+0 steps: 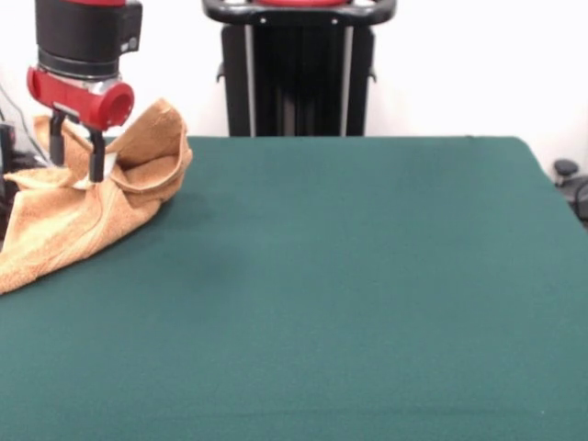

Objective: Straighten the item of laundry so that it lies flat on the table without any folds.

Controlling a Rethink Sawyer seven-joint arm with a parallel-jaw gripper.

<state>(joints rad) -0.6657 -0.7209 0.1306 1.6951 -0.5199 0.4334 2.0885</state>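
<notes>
While the towel [87, 207] lies bunched and folded at the far left edge of the green table [349, 294], the gripper [76, 170] stands over its raised middle, fingers spread apart, their tips at the cloth, pinching nothing.

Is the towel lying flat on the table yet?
No, the towel is bunched in raised folds at the table's left edge, under the gripper.

A robot lab: pedestal [299, 69] behind a green table [367, 294].
</notes>
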